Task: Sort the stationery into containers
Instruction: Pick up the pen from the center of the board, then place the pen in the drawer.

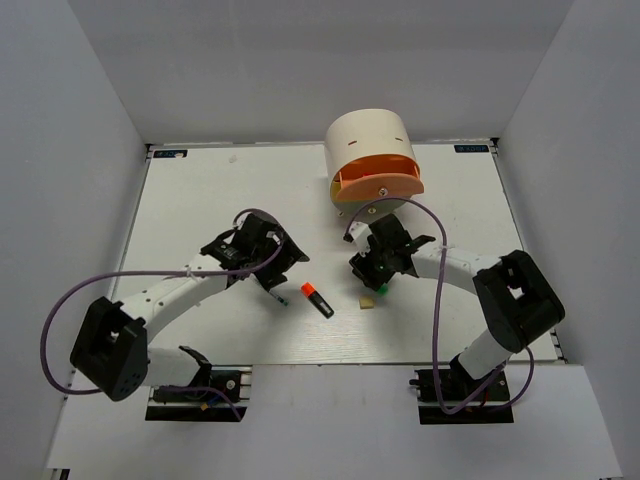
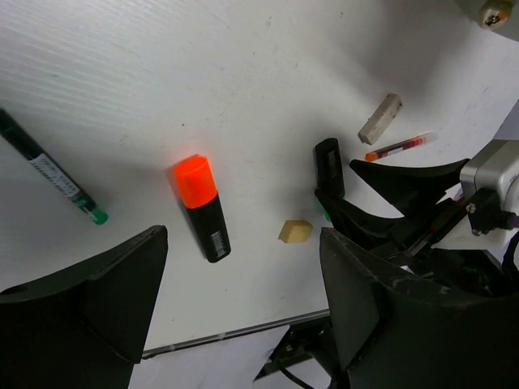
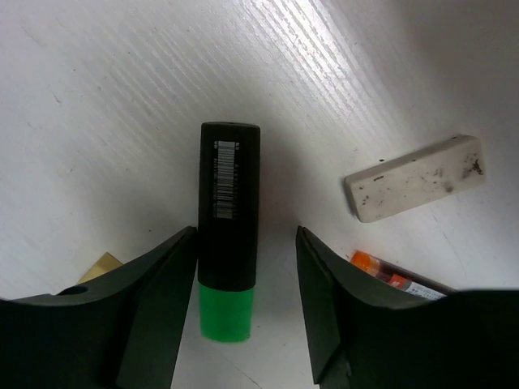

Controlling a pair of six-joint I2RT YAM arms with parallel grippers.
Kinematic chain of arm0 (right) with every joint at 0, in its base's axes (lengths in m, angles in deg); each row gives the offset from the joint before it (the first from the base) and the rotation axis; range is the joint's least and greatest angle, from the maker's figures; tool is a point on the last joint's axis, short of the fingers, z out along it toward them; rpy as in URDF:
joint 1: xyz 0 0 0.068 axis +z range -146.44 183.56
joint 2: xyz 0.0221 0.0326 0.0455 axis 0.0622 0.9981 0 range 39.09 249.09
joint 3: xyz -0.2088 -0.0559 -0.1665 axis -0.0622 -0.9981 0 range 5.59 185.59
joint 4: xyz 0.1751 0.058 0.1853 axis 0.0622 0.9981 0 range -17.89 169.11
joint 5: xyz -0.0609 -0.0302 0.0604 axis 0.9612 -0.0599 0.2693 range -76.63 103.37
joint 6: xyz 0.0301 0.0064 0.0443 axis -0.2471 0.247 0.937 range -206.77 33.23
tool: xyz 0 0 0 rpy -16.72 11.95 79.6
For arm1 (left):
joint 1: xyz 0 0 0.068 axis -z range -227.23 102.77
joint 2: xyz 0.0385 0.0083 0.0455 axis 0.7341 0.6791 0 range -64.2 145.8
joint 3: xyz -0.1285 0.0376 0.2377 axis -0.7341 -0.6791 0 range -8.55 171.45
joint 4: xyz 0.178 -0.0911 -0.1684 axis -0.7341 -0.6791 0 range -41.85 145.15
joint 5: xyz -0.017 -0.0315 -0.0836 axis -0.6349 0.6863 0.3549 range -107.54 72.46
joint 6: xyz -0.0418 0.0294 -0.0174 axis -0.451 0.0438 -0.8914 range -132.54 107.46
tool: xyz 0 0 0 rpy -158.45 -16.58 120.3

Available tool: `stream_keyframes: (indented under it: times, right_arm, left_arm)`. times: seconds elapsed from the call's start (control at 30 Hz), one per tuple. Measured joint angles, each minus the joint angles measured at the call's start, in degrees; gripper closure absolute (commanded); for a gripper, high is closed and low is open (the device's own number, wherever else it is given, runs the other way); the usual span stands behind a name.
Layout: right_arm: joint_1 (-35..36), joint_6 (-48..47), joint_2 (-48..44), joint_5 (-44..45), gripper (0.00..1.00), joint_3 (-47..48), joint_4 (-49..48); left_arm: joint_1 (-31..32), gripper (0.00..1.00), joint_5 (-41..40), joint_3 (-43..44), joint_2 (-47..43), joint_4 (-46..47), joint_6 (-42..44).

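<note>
Jaws of the right gripper stand apart around the green highlighter — left gripper spread wide too.

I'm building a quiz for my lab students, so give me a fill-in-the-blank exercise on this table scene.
The highlighter between the right end effector's fingers has a ____ end. The other highlighter, lying between the two arms, has an ____ end. The left end effector is ____, gripping nothing. The drawer showing on the cream organiser is ____.
Missing words: green, orange, open, orange.
</note>
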Motion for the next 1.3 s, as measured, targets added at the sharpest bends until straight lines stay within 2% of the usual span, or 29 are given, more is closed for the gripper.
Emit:
stream_keyframes:
  times: [0.07,0.1,0.17,0.2,0.33,0.4,0.53,0.63,0.77,0.97,1.3]
  right_arm:
    - [0.44,0.28,0.22,0.76,0.48,0.00,-0.28]
    - [0.70,0.39,0.37,1.01,0.56,0.00,-0.48]
    - [0.98,0.28,0.44,1.14,0.65,0.00,-0.96]
    - [1.11,0.13,0.44,0.92,0.74,0.00,-0.96]
    - [1.11,-0.72,-1.18,-1.79,0.84,-0.02,-0.07]
    - [0.87,-1.81,-3.85,-4.13,0.86,-0.04,1.07]
    - [-0.02,-3.72,-14.80,-10.51,0.91,0.61,2.51]
    - [-0.79,-4.39,-22.51,-14.67,0.92,2.54,1.22]
    - [-1.51,-4.44,-27.36,-18.49,0.94,6.56,-2.43]
    - [-2.36,-6.38,-27.04,-19.71,0.95,10.97,-8.83]
    - [-8.41,-12.26,-17.29,-17.81,0.98,22.14,-16.55]
  left_arm:
    - [0.07,0.15,1.38,2.08,3.02,-0.68,-0.42]
    - [0.11,0.15,2.01,3.04,4.48,-1.05,-0.57]
    - [0.28,0.16,3.32,4.70,7.23,-1.64,-0.79]
    - [0.46,0.16,3.87,5.42,8.46,-2.05,-0.83]
    - [1.14,0.17,5.81,7.43,12.48,-3.89,-0.59]
    - [1.51,0.17,6.47,9.14,14.56,-5.99,0.28]
    - [1.99,0.17,7.56,13.62,19.43,-10.14,2.29]
    - [2.49,0.17,8.59,14.86,22.05,-12.02,3.23]
    - [3.32,0.17,9.31,14.86,23.10,-14.21,3.78]
    - [3.89,0.17,10.36,14.86,23.12,-14.86,4.09]
    - [4.66,0.17,10.80,14.84,23.17,-14.25,3.93]
